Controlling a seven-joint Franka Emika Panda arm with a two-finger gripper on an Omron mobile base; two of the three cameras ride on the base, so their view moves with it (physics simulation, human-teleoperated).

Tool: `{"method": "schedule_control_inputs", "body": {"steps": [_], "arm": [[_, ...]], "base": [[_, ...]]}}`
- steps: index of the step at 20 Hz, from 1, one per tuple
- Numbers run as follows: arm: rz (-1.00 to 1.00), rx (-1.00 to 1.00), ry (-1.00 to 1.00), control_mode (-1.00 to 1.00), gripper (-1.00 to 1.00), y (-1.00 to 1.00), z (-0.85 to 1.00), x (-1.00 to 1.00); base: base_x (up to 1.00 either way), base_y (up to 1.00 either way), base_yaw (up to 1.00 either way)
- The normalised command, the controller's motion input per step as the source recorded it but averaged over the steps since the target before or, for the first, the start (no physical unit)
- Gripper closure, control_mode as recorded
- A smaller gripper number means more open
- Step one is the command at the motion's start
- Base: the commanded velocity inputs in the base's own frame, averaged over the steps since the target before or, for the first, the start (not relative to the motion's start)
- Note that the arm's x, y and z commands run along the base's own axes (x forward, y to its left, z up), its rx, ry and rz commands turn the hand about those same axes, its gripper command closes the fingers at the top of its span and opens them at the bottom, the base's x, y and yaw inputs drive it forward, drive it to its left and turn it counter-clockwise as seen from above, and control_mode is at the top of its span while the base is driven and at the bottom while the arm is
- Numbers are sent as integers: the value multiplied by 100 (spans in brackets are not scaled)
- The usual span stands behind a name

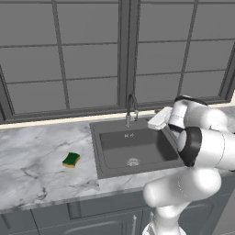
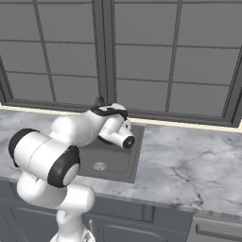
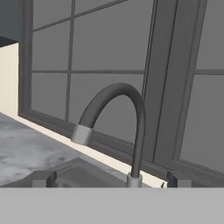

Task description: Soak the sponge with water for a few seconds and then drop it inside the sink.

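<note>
The sponge, green over yellow, lies flat on the marble counter to the left of the sink. The sink is a dark grey basin with a round drain and a curved dark faucet at its back edge. My gripper hangs above the sink's back right corner and points at the faucet, far from the sponge. In the hand view its fingertips stand wide apart with nothing between them, so the gripper is open. The water is out of view.
A large dark-framed window rises right behind the faucet. Marble counter runs to the left of the sink and also to its right. Grey cabinet fronts sit below the counter's front edge.
</note>
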Motion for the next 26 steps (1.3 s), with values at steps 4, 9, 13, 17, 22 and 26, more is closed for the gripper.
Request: {"method": "schedule_control_inputs", "body": {"steps": [4, 9, 13, 17, 22, 26], "arm": [[-7, 0, 0, -100, -100, 0, -10, 9], [-13, 0, -1, -100, -100, 0, -20, 13], [-11, 0, -5, -100, -100, 0, -10, 13], [-6, 0, -8, -100, -100, 5, -3, 9], [-1, 0, -7, -100, -100, 7, -8, 7], [0, 0, -4, -100, -100, 0, -16, 14]], "base": [[0, 0, 0], [0, 0, 0], [0, 0, 0], [0, 0, 0], [0, 0, 0], [0, 0, 0]]}}
